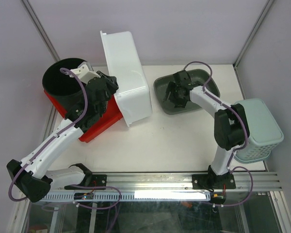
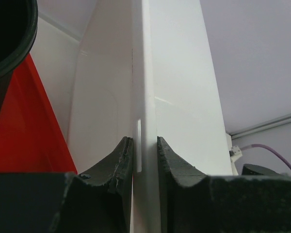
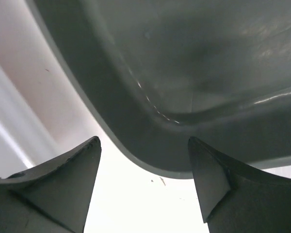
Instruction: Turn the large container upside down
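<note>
The large container (image 1: 128, 77) is a tall white plastic bin, tipped up on its side between the red bin and the grey tray. My left gripper (image 1: 111, 91) is shut on its wall. In the left wrist view both dark fingers (image 2: 121, 160) press that thin white wall (image 2: 146, 97) from either side. My right gripper (image 1: 176, 94) hangs open over the left part of a dark grey-green tray (image 1: 206, 80). In the right wrist view the tray's rounded corner (image 3: 150, 145) lies just beyond the spread fingertips (image 3: 87, 155), with nothing gripped.
A red bin (image 1: 101, 124) lies under the left arm with a black bucket (image 1: 63, 80) in it; both show at the left of the left wrist view, the bin (image 2: 34, 126) and the bucket (image 2: 9, 34). A mint basket (image 1: 259, 128) stands at the right edge.
</note>
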Tool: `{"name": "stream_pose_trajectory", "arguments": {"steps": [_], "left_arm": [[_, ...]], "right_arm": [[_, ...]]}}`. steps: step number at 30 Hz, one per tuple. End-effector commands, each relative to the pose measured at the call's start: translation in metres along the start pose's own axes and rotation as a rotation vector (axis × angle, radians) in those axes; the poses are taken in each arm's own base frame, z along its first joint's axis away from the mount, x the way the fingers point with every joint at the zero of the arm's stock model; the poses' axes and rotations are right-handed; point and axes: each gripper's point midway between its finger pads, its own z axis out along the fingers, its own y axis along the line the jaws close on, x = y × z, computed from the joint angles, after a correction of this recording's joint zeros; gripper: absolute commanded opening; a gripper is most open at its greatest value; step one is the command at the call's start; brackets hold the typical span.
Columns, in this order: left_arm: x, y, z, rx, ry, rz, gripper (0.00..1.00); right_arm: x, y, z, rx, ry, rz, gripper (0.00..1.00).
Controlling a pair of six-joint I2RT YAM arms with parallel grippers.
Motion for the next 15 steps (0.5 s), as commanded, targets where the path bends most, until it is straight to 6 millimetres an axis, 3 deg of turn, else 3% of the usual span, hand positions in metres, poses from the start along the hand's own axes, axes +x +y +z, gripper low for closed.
{"name": "stream_pose_trajectory", "arguments": {"steps": [1,6,11,15], "left_arm": [[-0.050,-0.022,-0.027,0.093,-0.098,-0.139,0.00],[-0.029,0.004,-0.040,0.015,0.001,-0.103,0.00],[-0.029,0.022,-0.050,-0.052,0.012,-0.097,0.00],[-0.031,0.019,-0.047,-0.060,0.009,-0.076,0.00]], "right_arm": [[0.021,0.004,0.002,-0.030,0.093,-0.051,0.76],[0.066,-0.031,-0.015,0.010,0.172,-0.056,0.76],[0.100,-0.062,-0.042,0.077,0.264,-0.093,0.76],[0.084,-0.067,-0.063,0.112,0.184,-0.104,0.76]]}}
